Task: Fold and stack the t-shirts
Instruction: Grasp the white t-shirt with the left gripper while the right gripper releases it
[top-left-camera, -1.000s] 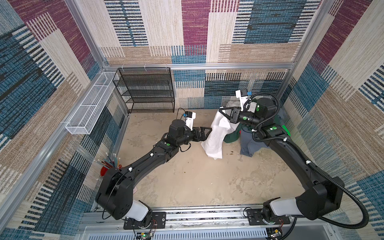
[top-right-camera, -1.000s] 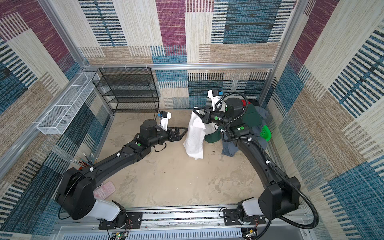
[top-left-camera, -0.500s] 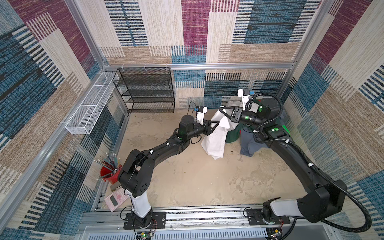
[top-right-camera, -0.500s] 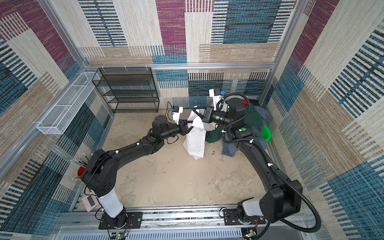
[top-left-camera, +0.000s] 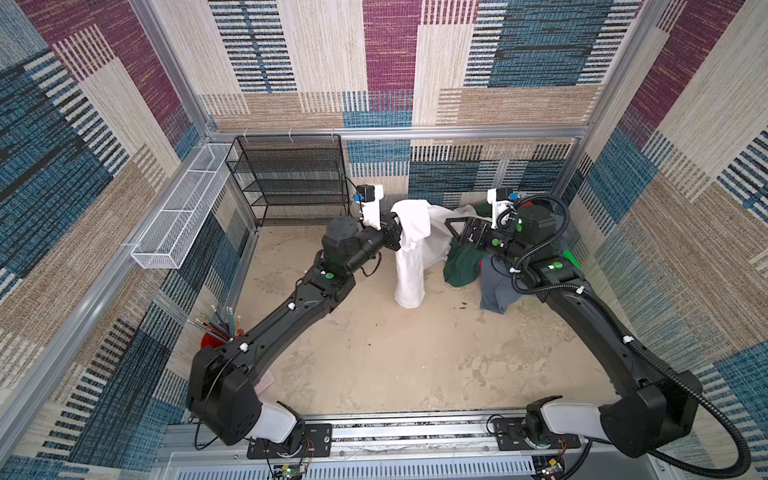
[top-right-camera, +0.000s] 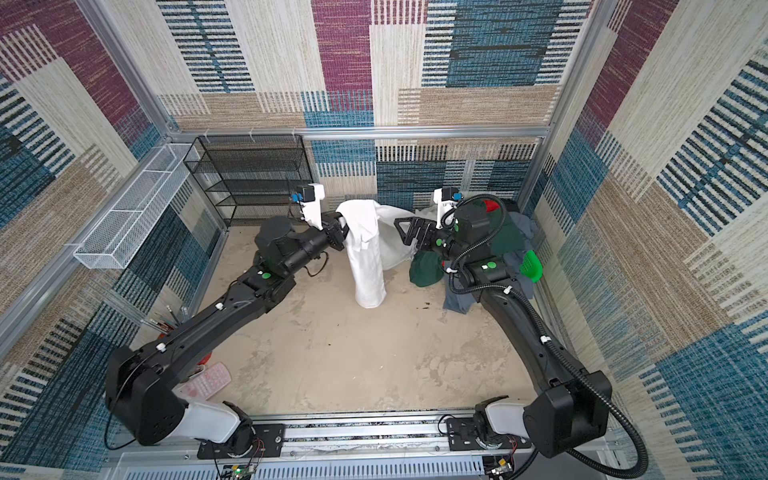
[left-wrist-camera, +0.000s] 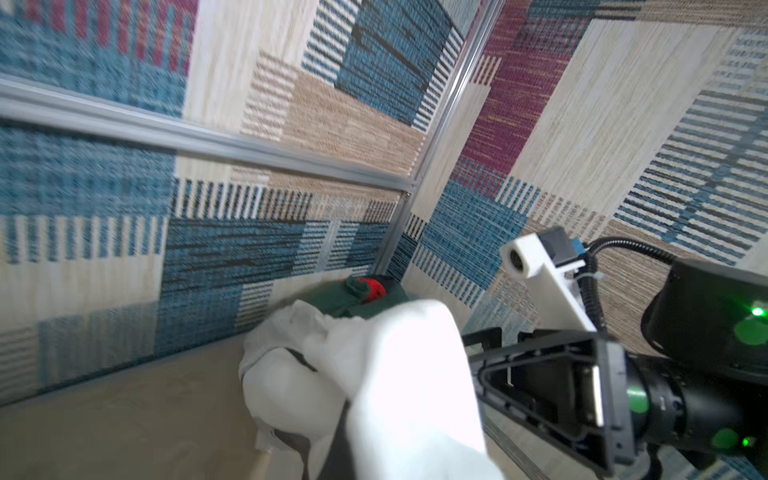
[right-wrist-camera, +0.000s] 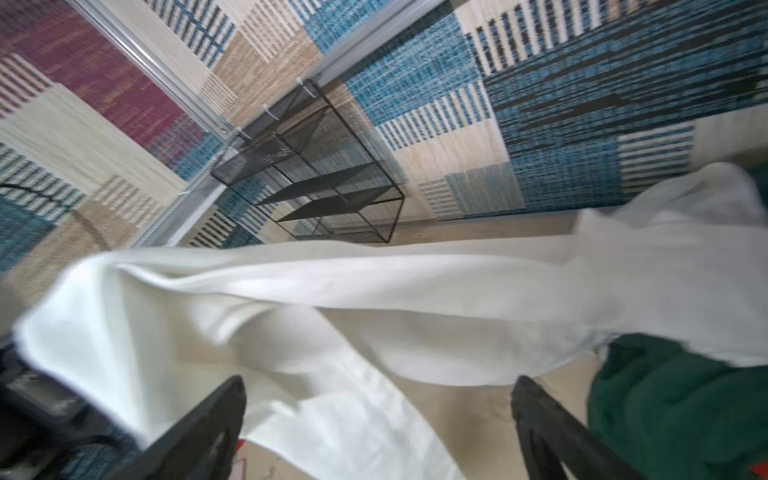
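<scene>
A white t-shirt (top-left-camera: 409, 266) (top-right-camera: 368, 266) hangs from my left gripper (top-left-camera: 400, 233) (top-right-camera: 341, 232), which is shut on its upper edge; the hem rests on the floor. In the left wrist view the white t-shirt (left-wrist-camera: 407, 374) covers the jaws. My right gripper (top-left-camera: 454, 232) (top-right-camera: 402, 233) (right-wrist-camera: 376, 399) stands open just right of the shirt, holding nothing, its black fingers (right-wrist-camera: 208, 424) wide apart over the white t-shirt (right-wrist-camera: 374, 282). Behind it lie a dark green t-shirt (top-left-camera: 461, 266) (right-wrist-camera: 665, 407), a grey-blue one (top-left-camera: 496, 291) and a bit of a red one (top-right-camera: 492, 205).
A black mesh rack (top-left-camera: 291, 183) stands at the back left, with a white wire basket (top-left-camera: 183, 212) on the left wall. A red cup of pencils (top-left-camera: 216, 328) and a pink item (top-right-camera: 208, 380) sit at the left edge. A bright green basket (top-right-camera: 532, 266) holds the pile at the right wall.
My left gripper reached the white t-shirt and shut on it. My right gripper, which held the shirt up, has opened and let it go.
</scene>
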